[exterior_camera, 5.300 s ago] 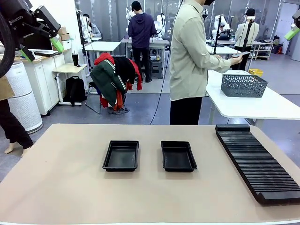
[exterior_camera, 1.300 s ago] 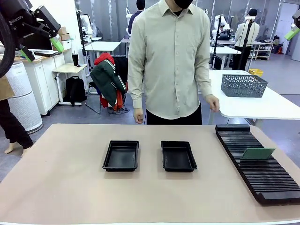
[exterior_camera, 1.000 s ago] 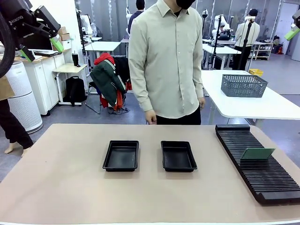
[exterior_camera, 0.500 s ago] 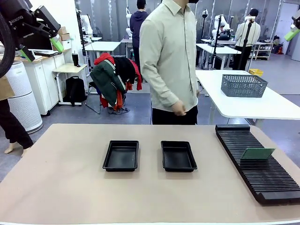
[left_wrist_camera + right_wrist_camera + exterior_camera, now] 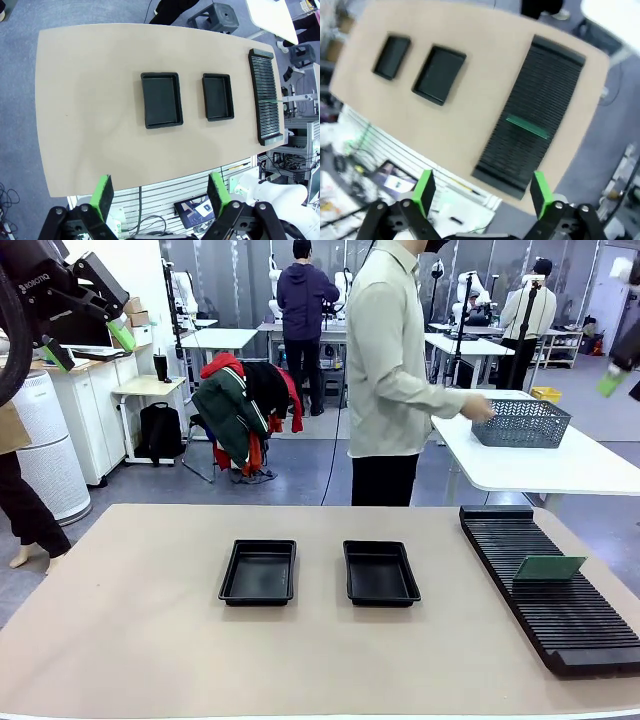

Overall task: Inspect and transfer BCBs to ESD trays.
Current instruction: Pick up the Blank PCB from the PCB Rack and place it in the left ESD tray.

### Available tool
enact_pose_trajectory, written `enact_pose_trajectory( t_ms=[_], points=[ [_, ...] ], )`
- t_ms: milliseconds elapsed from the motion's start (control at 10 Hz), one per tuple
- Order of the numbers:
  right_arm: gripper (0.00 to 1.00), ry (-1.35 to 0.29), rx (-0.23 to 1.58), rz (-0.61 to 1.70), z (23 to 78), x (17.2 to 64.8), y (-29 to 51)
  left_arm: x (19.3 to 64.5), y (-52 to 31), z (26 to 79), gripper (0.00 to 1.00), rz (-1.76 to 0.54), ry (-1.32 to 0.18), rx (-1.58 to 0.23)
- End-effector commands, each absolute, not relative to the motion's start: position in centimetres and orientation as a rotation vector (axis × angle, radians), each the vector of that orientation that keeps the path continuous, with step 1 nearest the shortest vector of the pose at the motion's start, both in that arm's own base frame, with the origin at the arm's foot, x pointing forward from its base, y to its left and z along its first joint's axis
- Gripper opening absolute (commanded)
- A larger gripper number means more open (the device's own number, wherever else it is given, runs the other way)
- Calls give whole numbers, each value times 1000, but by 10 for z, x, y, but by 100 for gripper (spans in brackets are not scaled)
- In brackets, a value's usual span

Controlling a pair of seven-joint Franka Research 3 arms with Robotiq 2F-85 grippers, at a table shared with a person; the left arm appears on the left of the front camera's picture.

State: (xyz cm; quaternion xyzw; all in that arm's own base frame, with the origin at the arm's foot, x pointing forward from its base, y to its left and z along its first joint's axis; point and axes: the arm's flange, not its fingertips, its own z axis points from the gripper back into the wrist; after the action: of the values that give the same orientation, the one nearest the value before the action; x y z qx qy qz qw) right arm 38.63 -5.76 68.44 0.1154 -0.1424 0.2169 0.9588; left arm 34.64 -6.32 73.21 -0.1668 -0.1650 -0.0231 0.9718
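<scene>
Two black ESD trays lie side by side mid-table, the left tray (image 5: 258,571) (image 5: 161,100) (image 5: 392,57) and the right tray (image 5: 380,572) (image 5: 218,97) (image 5: 439,74), and nothing lies in either. One green BCB (image 5: 548,567) (image 5: 272,101) (image 5: 527,126) stands on edge in a slot of the black ribbed rack (image 5: 545,590). My left gripper (image 5: 88,345) (image 5: 161,195) hangs open high above the table's left side. High at the right edge my right gripper (image 5: 615,380) (image 5: 482,192) is open too, above the rack.
A person (image 5: 390,360) stands beyond the far edge, turned right, one hand at a grey wire-mesh basket (image 5: 520,423) on a white side table (image 5: 560,465). The rack (image 5: 265,97) (image 5: 530,120) runs along the table's right side.
A BCB appeared in the rack after the earliest frame. The person has turned from facing the table to the right and reached to the basket. My right gripper has dropped lower.
</scene>
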Motion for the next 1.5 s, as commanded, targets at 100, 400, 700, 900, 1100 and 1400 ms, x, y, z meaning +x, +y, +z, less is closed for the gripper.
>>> enact_pose_trajectory(
  t_ms=[100,400,700,900,1100,1400],
  points=[
    [100,-374,133,738,625,391,-65,346,-64,731,100,-47,-335,-346],
    [100,-418,21,1035,581,403,-61,346,-64,731,100,-47,-335,-346],
    [100,-402,-92,1281,531,425,-56,346,-64,731,100,-47,-335,-346],
    [100,-399,-125,1377,506,433,-58,346,-64,731,100,-47,-335,-346],
    [100,-344,-129,1445,485,443,-62,346,-64,731,100,-47,-335,-346],
    [100,-255,-184,1558,455,450,-64,346,-64,731,100,-47,-335,-346]
  ],
)
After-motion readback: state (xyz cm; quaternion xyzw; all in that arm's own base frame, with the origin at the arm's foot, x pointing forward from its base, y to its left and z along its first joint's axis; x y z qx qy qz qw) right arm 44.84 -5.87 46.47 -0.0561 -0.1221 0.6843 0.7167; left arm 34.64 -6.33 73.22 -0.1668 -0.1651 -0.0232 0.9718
